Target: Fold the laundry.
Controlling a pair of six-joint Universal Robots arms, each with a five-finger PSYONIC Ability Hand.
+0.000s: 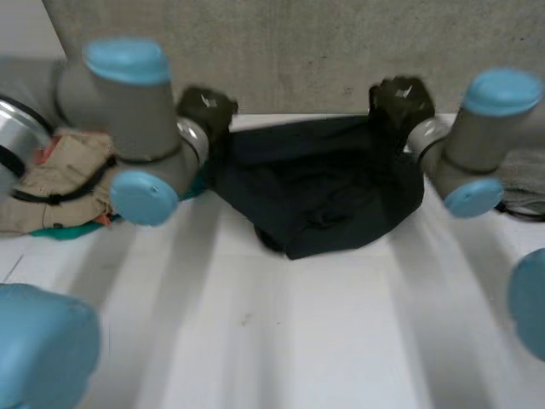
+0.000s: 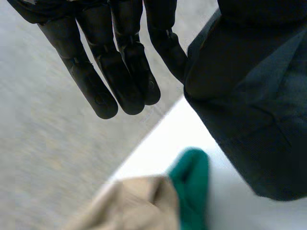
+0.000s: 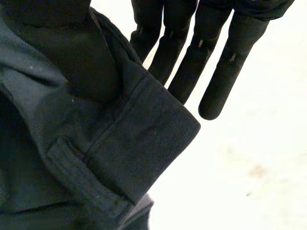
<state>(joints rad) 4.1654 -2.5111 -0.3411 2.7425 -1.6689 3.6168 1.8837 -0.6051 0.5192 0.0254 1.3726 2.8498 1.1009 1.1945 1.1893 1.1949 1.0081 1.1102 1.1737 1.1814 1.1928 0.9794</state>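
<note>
A black garment (image 1: 319, 187) is held up above the far middle of the white tabletop (image 1: 281, 324), stretched between the two hands. The left hand (image 1: 207, 109) is at its far left corner and the right hand (image 1: 400, 100) at its far right corner. A pile of beige clothes (image 1: 60, 183) with a green cloth (image 2: 192, 182) lies just beside the left hand, apart from the garment. Each hand keeps its fingers (image 2: 120, 57) straight and pinches the garment's edge against the thumb; the hem sits across the right hand's fingers (image 3: 192, 62).

Grey arms (image 1: 128, 111), light-blue caps (image 1: 126, 58), seemingly matte-black fingers (image 2: 129, 72).
</note>
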